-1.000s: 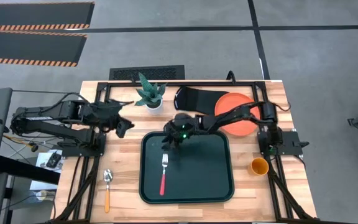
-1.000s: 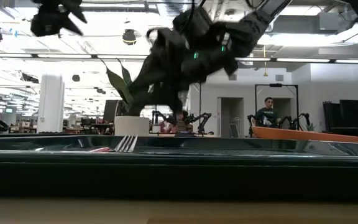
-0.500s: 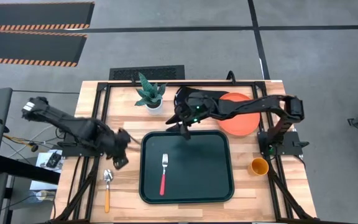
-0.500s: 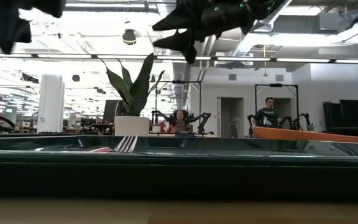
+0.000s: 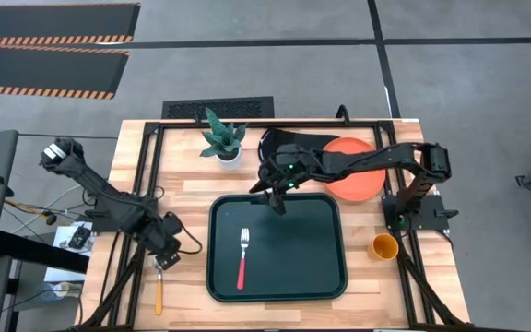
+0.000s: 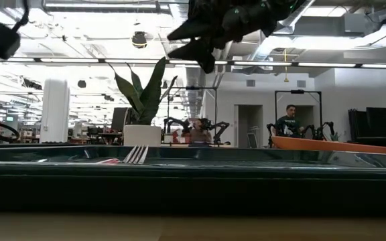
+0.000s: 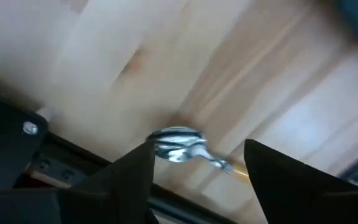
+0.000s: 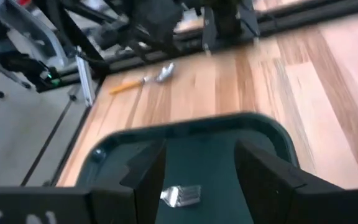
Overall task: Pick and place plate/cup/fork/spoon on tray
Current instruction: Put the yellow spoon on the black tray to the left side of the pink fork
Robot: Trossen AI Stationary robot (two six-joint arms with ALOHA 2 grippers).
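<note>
The red-handled fork (image 5: 243,258) lies flat in the dark tray (image 5: 321,277), tines toward the far edge. The spoon (image 5: 159,286) lies on the wood left of the tray. My left gripper (image 5: 166,251) is open just above the spoon's silver bowl (image 7: 176,140), with a finger on either side of it and apart from it. My right gripper (image 5: 275,195) is open and empty, high over the tray's far rim (image 8: 185,124). The orange-red plate (image 5: 353,169) rests flat at the far right. The cup (image 5: 383,246) stands right of the tray.
A potted plant (image 5: 222,140) stands at the far edge. A black oven mitt (image 5: 289,148) lies between the plant and the plate. Black frame rails run along the table's left and right sides. Bare wood lies between the spoon and the tray.
My left gripper has swung from the far left toward the near edge and come down over the spoon's bowl. My right gripper has risen from the fork on the tray and drawn back toward the far rim. The fork has stayed where it lies.
</note>
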